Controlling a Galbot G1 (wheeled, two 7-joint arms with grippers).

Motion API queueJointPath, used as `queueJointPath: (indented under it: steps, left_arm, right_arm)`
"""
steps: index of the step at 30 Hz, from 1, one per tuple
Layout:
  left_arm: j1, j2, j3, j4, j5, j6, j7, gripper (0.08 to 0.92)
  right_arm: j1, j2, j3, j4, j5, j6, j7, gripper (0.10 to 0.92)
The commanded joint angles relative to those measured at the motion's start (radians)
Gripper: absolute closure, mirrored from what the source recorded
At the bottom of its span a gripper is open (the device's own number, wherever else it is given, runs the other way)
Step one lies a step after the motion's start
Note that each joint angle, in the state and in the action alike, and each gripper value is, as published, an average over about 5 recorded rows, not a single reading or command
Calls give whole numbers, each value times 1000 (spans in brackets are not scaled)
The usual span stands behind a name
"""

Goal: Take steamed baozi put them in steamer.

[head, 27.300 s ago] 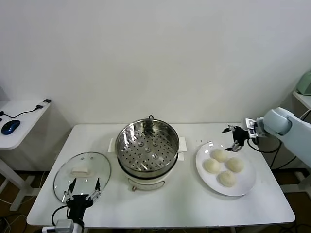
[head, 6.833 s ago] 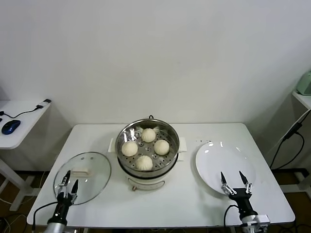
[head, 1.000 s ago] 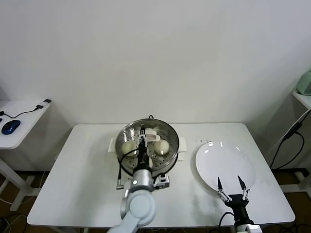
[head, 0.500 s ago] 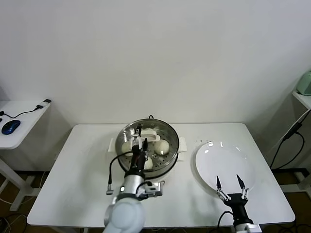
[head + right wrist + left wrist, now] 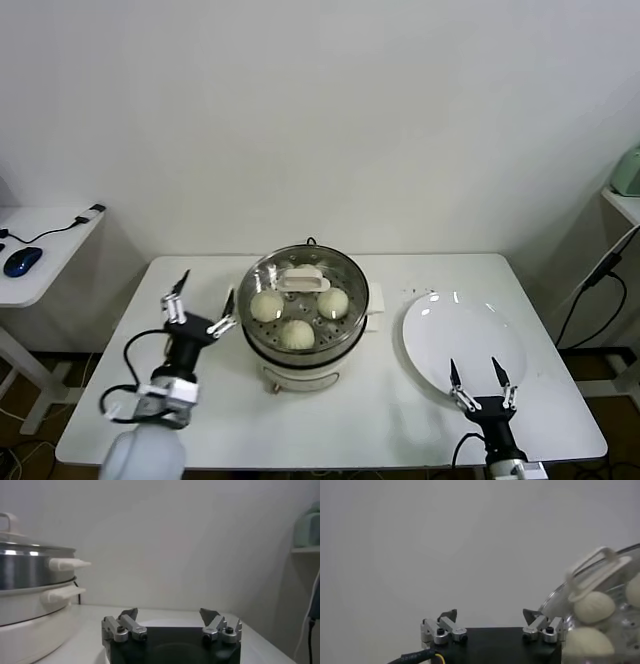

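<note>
Baozi [image 5: 297,333] are sitting inside the steamer [image 5: 345,330], centre of table, w/ the glass lid [image 5: 303,281] resting on top. Left gripper [image 5: 199,311] is hovering just left of the steamer, jaws spread wide, holding nothing. It's the nearer arm, steamer lying to its right. Right gripper [image 5: 475,385] is waiting at the near edge of the bare plate [image 5: 450,330], also wide open & empty, well apart from the pot.

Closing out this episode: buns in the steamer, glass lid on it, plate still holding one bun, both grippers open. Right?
Not quite. The plate is bare in the head view. The rest holds: buns in the steamer, glass lid on it, left gripper and right gripper open.
</note>
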Motion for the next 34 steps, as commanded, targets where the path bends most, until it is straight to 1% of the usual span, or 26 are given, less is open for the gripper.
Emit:
queueJointPath:
  steps: [1,5,10,13,17,34]
  left_arm:
    - [124,40,-311,21,-549,-160,-28,177]
    - [159,39,-281,123,-612,-209,-28,177]
    - [148,21,-197,275,-606,-304,-25,177]
    - [142,11,-160,337,-579,-348,-19,177]
    - [144,1,-139,355,-562,-369,-9,177]
    - [154,-9,-123,353,-531,-373,7,177]
  right_arm:
    - [7,-7,-2,-18,37,5,0,203]
    - [14,-5,-8,-30,54,-6,7,203]
    - [15,-11,-13,-41,80,-24,-1,203]
    - [16,-15,-14,-44,90,-33,-8,203]
    - [19,-18,-16,-49,88,-35,-14,203]
    - [21,-17,-25,-56,85,-32,-15,203]
